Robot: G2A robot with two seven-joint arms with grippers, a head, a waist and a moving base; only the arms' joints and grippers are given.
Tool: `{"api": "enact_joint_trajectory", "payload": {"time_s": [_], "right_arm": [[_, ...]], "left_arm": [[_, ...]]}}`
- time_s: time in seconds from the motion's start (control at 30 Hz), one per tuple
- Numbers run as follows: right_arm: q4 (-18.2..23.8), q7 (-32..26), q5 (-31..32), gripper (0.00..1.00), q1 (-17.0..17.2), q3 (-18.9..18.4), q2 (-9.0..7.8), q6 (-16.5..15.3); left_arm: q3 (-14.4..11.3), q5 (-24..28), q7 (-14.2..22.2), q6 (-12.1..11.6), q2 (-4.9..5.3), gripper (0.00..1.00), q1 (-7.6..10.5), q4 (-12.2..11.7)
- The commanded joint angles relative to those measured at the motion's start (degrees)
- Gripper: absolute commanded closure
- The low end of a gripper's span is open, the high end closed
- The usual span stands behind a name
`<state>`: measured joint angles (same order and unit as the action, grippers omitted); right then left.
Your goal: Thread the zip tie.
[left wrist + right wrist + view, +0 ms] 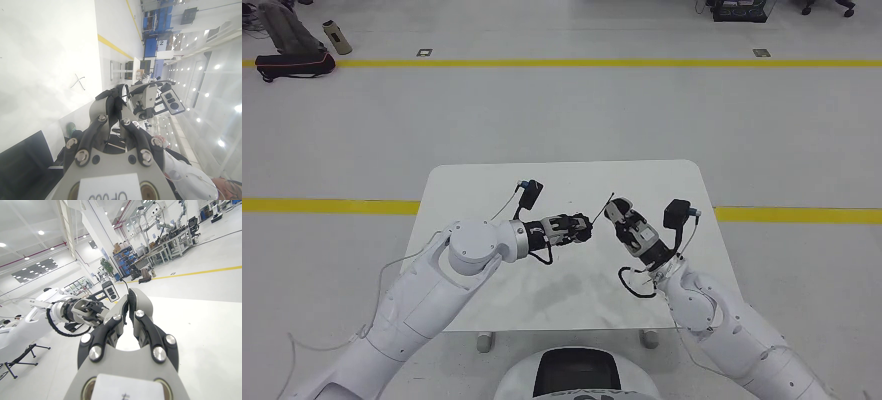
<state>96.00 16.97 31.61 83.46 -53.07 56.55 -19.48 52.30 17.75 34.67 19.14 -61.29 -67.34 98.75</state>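
Zip tie [609, 200]: one, in right gripper [129, 295]

Overhead looks down on table [492, 185]; wrist cameras face each other.

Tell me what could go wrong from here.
The zip tie sticks out thin and curved from the shut right gripper, so it may flex and miss. The left gripper sits very close in the top view; the two could collide.
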Motion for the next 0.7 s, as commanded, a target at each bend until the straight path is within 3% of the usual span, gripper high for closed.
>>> {"api": "enact_joint_trajectory", "payload": {"time_s": [0.0,0.67], "right_arm": [[0.0,-0.2,0.2,1.0,0.1,0.1,-0.03,0.0],[-1.9,-0.7,3.2,1.0,0.4,-1.1,0.25,0.0]], "left_arm": [[0.0,0.0,0.0,0.0,0.0,1.0,0.0,0.0],[0.0,0.0,0.0,0.0,0.0,1.0,0.0,0.0]]}}
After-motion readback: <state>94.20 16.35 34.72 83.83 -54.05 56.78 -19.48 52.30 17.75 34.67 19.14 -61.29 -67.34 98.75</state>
